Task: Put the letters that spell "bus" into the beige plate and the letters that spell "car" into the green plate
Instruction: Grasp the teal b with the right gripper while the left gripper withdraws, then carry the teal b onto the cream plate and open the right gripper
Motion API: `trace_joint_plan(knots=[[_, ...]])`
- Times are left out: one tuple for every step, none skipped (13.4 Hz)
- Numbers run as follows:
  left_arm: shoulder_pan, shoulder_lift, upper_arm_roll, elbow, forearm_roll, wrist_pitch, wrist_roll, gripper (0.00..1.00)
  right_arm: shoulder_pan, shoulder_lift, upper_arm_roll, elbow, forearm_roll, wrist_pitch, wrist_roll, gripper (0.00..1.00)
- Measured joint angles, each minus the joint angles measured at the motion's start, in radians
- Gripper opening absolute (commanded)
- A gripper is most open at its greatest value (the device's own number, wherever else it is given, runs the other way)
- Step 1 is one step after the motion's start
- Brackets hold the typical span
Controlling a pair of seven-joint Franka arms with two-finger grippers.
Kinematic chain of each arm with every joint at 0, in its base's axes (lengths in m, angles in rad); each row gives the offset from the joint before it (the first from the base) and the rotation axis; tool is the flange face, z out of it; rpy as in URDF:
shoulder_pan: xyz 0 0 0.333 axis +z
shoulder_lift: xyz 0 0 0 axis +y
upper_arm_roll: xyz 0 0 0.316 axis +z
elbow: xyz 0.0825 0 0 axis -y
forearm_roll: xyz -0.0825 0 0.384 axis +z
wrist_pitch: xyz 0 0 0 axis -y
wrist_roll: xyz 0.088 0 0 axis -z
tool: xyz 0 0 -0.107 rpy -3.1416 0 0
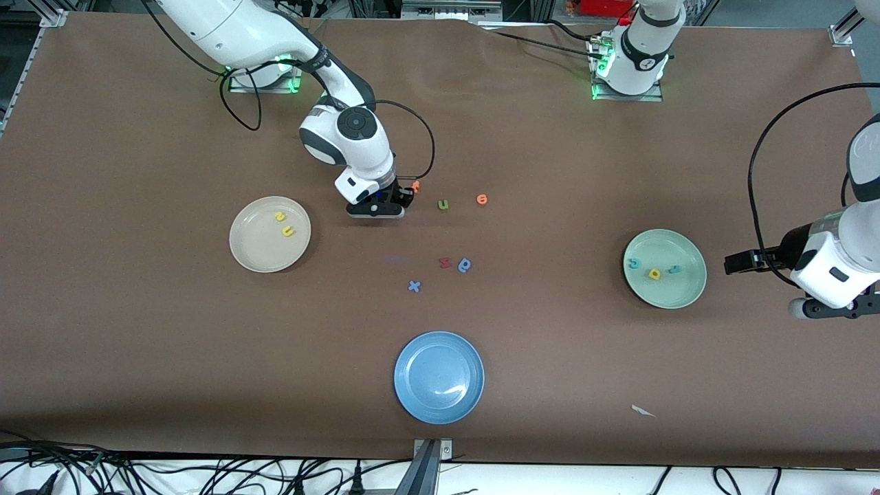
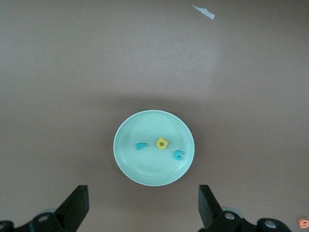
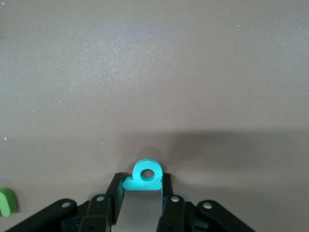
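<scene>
My right gripper (image 1: pixel 382 207) is down at the table's middle, between the beige plate (image 1: pixel 258 253) and the green "u". In the right wrist view its fingers (image 3: pixel 116 183) press both sides of the teal "b" (image 3: pixel 146 175), which the hand hides in the front view. The beige plate holds a yellow "u" (image 1: pixel 287 232) and a yellow "s" (image 1: pixel 280 216). The green plate (image 1: pixel 682 290) (image 2: pixel 145 165) holds the teal "c" (image 2: pixel 178 154), yellow "a" (image 2: pixel 162 143) and teal "r" (image 2: pixel 141 145). My left gripper (image 1: pixel 835 307) (image 2: pixel 143 208) waits open beside the green plate, holding nothing.
Loose letters lie mid-table: an orange one (image 1: pixel 415 185) beside the right hand, a green "u" (image 1: pixel 443 204) (image 3: pixel 7 201), another orange one (image 1: pixel 482 199), a red one (image 1: pixel 445 262), a blue round one (image 1: pixel 465 265) and a blue "x" (image 1: pixel 414 286). A blue plate (image 1: pixel 438 402) sits nearest the camera. A paper scrap (image 1: pixel 643 410) lies nearby.
</scene>
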Motion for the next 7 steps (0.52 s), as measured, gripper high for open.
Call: trace_joint_plan(knots=[[-0.052,-0.001,0.071,0.02,-0.039,-0.014,0.009,1.0,-0.001,-0.001,-0.006,0.002,-0.007,0.0,-0.001,0.05],[-0.113,-0.006,0.16,0.038,-0.084,-0.027,0.036,1.0,-0.006,-0.006,-0.015,0.003,-0.015,-0.007,-0.005,0.05],[-0.177,-0.017,0.257,0.051,-0.131,-0.032,0.065,1.0,-0.018,-0.016,-0.022,0.003,-0.02,-0.025,-0.019,0.05],[-0.239,-0.032,0.353,0.058,-0.184,-0.037,0.09,1.0,-0.039,-0.032,-0.024,0.002,-0.022,-0.05,-0.048,0.05],[-0.284,-0.05,0.426,0.06,-0.228,-0.04,0.107,0.99,-0.062,-0.052,-0.023,-0.003,-0.022,-0.07,-0.082,0.05],[-0.313,-0.065,0.469,0.06,-0.255,-0.042,0.118,0.99,-0.086,-0.077,-0.023,-0.016,-0.022,-0.086,-0.118,0.05],[-0.333,-0.077,0.491,0.059,-0.262,-0.043,0.125,0.99,-0.112,-0.104,-0.021,-0.035,-0.022,-0.094,-0.159,0.05]])
